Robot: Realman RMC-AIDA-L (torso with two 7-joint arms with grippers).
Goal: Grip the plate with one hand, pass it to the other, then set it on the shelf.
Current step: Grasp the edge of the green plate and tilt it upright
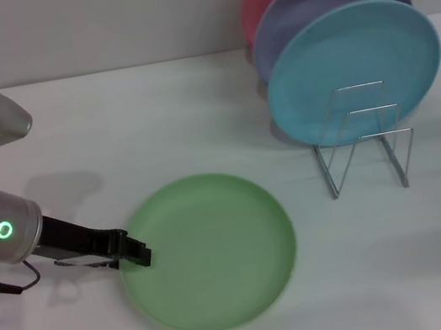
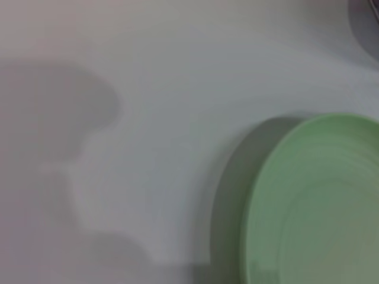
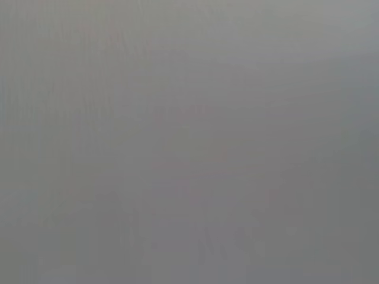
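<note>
Your left gripper (image 1: 136, 254) sits at the plate (image 1: 210, 252)'s left rim, but you cannot tell whether its jaws are clenched. The plate lies flat on the desk (image 1: 194, 110), well apart from the shelf (image 1: 361, 140). A shallow bite could let that thin rim slip.

Light green plate (image 1: 210, 252) flat on the white surface, wire shelf (image 1: 363, 140) off to its far right.

The plate is seen as round, matte, pale green, with a shallow raised rim, lying face up and empty; in the left wrist view part of its rim and a dark shadow beside it are shown (image 2: 314, 201). The shelf is seen upright, made of thin silver wire bent into loops forming slots. It is placed apart from the plate, farther back and to the right of it, not touching it, with its front slots unfilled.
</note>
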